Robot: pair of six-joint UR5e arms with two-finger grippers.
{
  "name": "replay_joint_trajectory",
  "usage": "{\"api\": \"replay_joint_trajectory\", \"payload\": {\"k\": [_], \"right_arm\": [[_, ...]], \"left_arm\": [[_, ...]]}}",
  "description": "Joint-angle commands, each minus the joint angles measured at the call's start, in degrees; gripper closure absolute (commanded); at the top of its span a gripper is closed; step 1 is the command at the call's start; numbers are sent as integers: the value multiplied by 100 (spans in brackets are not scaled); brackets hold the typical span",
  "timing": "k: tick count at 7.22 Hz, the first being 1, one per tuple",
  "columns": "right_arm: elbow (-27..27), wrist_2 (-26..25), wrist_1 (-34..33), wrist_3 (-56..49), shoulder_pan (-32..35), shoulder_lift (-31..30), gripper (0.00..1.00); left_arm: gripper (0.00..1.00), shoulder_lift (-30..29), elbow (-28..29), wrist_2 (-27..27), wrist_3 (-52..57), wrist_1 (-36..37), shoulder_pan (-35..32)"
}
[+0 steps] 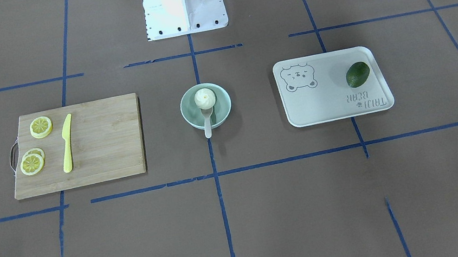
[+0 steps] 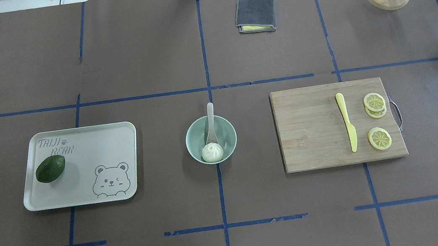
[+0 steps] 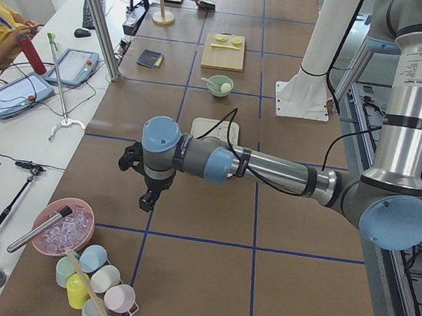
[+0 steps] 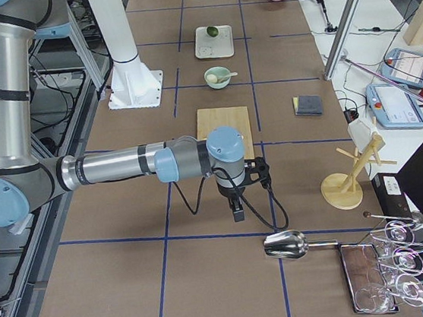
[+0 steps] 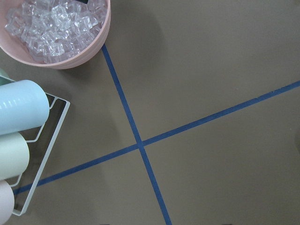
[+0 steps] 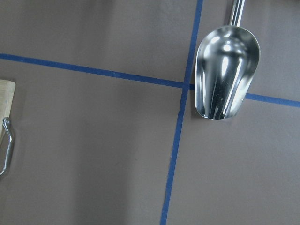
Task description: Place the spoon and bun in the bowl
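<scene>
The pale mint-green bowl (image 1: 190,109) (image 2: 196,141) stands at the table's middle. The white pleated bun (image 1: 205,99) (image 2: 212,152) lies inside it. The off-white spoon (image 1: 207,127) (image 2: 210,117) has its scoop in the bowl and its handle leaning out over the rim. My left gripper (image 3: 146,201) hangs over the table's far left end, well away from the bowl. My right gripper (image 4: 238,214) hangs over the far right end. Both show only in the side views, and both are open.
A wooden cutting board (image 2: 312,127) holds lemon slices (image 2: 379,138) and a yellow knife (image 2: 347,126). A beige bear tray (image 2: 91,152) holds an avocado (image 2: 50,169). Also here are a grey cloth (image 2: 254,15), a pink ice bowl (image 5: 89,42), a cup rack (image 5: 44,140) and a metal scoop (image 6: 226,75).
</scene>
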Motion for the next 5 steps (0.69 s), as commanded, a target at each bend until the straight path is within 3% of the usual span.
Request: {"api": "replay_joint_trajectory", "payload": {"k": [1,5], "right_arm": [[-19,-52,-93,-152,-3,-53,0],[-309,-8,-85,-144,-153,124,0]], "left_arm": [[0,-13,3,-4,-7,417,1],[0,231,337,-13,11,382,1]]}}
